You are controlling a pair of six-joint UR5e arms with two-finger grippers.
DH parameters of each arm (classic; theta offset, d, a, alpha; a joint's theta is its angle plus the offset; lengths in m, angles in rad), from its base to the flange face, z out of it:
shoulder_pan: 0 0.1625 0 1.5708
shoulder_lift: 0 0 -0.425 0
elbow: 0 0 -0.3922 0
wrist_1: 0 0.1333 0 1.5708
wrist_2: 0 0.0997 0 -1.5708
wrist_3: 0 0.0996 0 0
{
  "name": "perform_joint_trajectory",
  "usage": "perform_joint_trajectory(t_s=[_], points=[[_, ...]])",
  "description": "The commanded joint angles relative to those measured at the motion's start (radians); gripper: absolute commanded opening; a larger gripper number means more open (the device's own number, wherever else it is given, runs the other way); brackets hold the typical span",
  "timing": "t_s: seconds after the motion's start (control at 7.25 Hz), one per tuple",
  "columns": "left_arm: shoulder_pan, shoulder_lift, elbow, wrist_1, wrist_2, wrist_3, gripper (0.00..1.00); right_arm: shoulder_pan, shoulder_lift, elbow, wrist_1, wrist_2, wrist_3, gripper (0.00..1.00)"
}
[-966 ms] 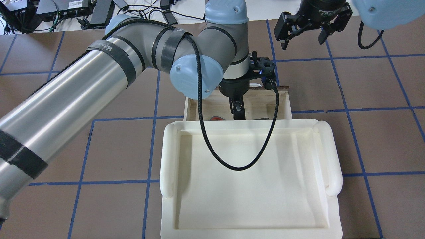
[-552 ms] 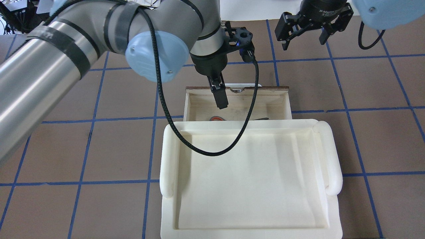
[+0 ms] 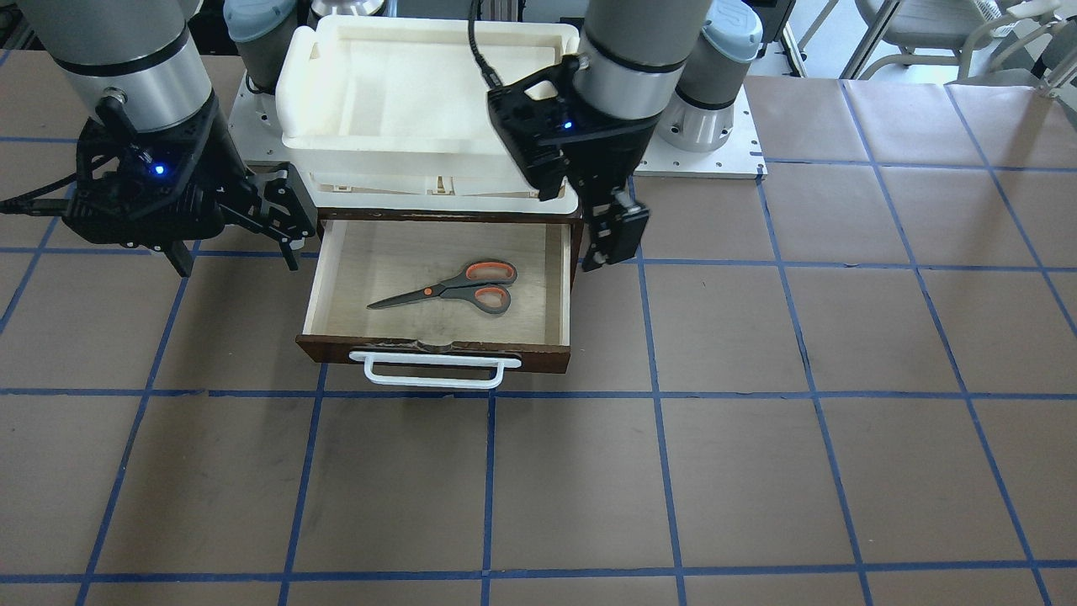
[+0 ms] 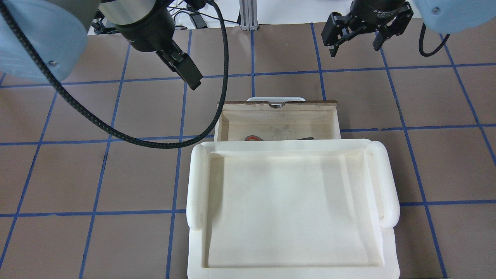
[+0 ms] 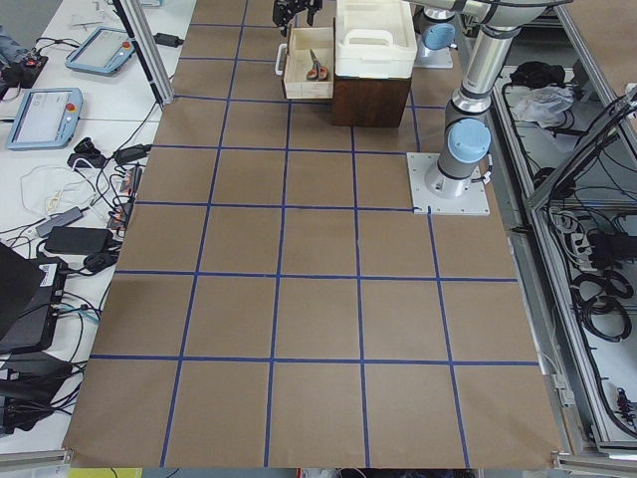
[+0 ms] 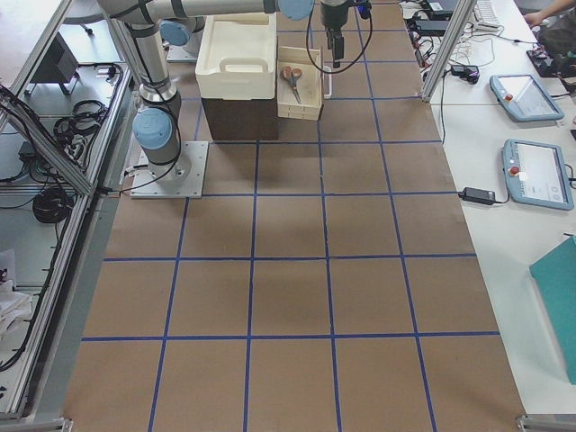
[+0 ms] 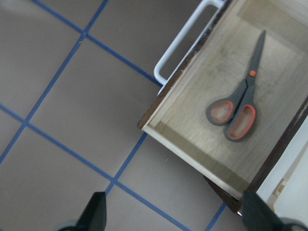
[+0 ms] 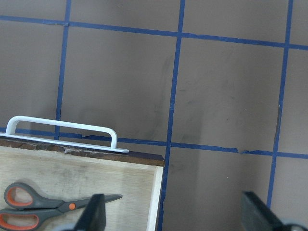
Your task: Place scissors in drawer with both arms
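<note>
The scissors lie flat on the pale floor of the open drawer, blades pointing to the robot's right. They also show in the left wrist view and the right wrist view. In the overhead view only an orange handle and the grey blade tip peek out past the tray edge. My left gripper is open and empty, raised above the table to the left of the drawer. My right gripper is open and empty, above the table beyond the drawer's right front corner.
A cream-white plastic tray sits on top of the cabinet behind the drawer. A black cable loops down from my left wrist near the drawer's left side. The white bar handle faces the open table.
My left gripper has lifted out of the drawer and swung away to the left, off the drawer. The scissors stay in the drawer. The right arm has not moved.
</note>
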Motion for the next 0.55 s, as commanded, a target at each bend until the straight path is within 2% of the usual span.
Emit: perform_joint_trajectory(t_s=[0.0,0.41], points=[[0.07,0.055,-0.087,0.003,0.149,-0.345,1.0,0.0,0.0,0.001,0.005,0.002,0.001,1.0],[0.107,0.1,-0.127,-0.011,0.148,-0.656,1.0,-0.002,0.001,0.001,0.007,-0.002,0.001,1.0]])
